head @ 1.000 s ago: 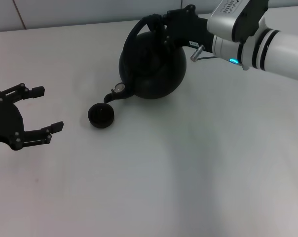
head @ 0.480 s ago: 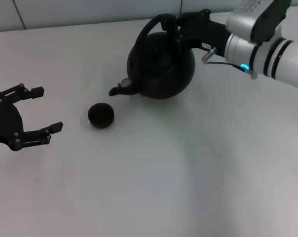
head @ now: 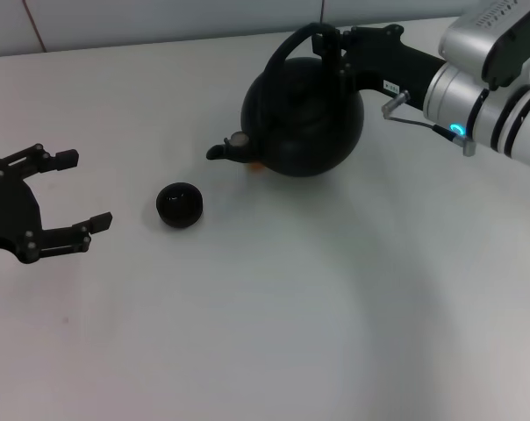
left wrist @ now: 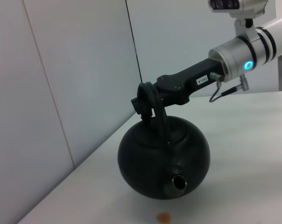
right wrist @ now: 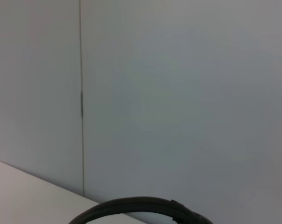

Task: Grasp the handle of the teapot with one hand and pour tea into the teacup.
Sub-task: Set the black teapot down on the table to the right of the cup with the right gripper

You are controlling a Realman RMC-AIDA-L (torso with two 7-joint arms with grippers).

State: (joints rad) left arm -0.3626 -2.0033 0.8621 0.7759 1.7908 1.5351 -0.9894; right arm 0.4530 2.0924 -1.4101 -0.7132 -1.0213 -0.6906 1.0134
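Right hand (head: 328,41) was clamped on the handle (head: 287,48) of the teapot (head: 304,123), gripping the arched hoop near its crown, with the black fingers coming in from the robot's right side and the white forearm trailing off toward the right edge of the head view. In the left wrist view the same hand (left wrist: 145,100) closed on the top of the hoop (left wrist: 155,112) while the round black teapot (left wrist: 164,158) hung below it, its underside lifted off the white table (left wrist: 253,154). The pot sat roughly level, only slightly tipped, its short spout (head: 227,150) pointing toward the robot's left. A small orange spot (left wrist: 164,217) lay on the table under the pot. The teacup (head: 179,204) stood upright on the table (head: 274,316), nearer the robot than the spout and further to the left, apart from the pot and not under the spout

Left hand (head: 68,197) rested low over the table at the robot's far left, fingers spread wide and holding nothing, well apart from the cup. The right wrist view showed only a wall, a corner of the white table and a thin arc of the handle (right wrist: 141,204)
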